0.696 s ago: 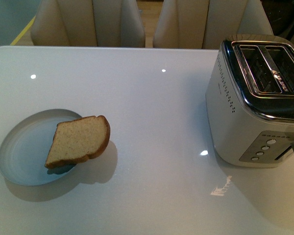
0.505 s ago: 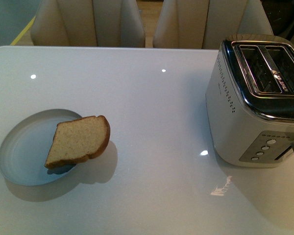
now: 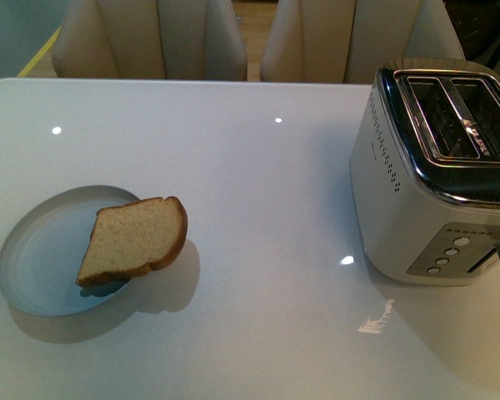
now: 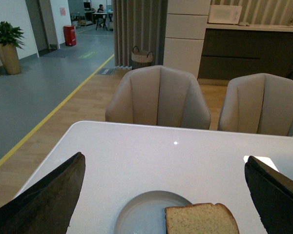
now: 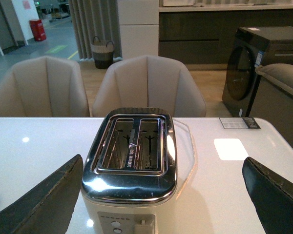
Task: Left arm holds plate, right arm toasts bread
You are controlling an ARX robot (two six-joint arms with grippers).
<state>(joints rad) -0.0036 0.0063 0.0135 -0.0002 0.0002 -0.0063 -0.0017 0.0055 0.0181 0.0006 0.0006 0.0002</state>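
Speckled brown bread slice (image 3: 133, 242) leans over the right rim of the pale blue round plate (image 3: 33, 267), near left. Left gripper (image 4: 163, 161), spread wide and empty, faces the plate, likely to steady it. Right gripper (image 5: 162, 161), equally spread, faces the silver two-slot toaster (image 3: 425, 192) at right.

The toaster (image 3: 433, 175) was the one tall obstacle on the table (image 3: 258, 150), its two slots open from above. To the toaster's left ran a wide stretch of free tabletop, ending at the low bread (image 3: 135, 240), which overhung the plate (image 3: 33, 267). Behind the toaster, chairs (image 3: 150, 37) lined the table's far edge.
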